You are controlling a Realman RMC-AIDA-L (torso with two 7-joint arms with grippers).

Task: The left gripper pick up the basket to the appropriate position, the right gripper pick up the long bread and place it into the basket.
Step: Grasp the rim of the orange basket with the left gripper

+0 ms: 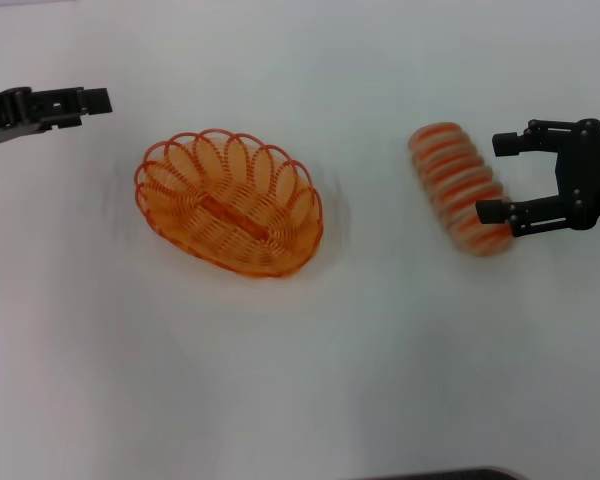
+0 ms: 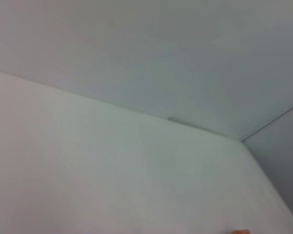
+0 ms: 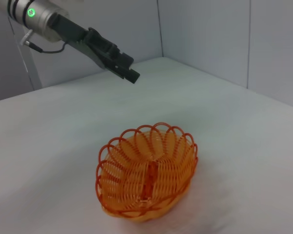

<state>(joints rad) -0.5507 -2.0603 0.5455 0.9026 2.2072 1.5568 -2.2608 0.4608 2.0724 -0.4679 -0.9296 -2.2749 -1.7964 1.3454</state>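
White counter [image 1: 300,400], bare walls. Basket [image 1: 228,202] centre-left, empty. Bread [image 1: 461,187] right of centre. Right tool [image 1: 496,178] spread, one finger at each end of bread; lengthwise grip may slip. Left tool [image 1: 98,100] upper left, well apart from basket, spread.

I find no readable text, label, brand, number or sign in any view. The basket [image 1: 228,203], at about 9 o'clock of the long bread [image 1: 460,187], carries no marking I can read, nor does the bread. The left gripper [image 3: 128,71] and its arm show no lettering.
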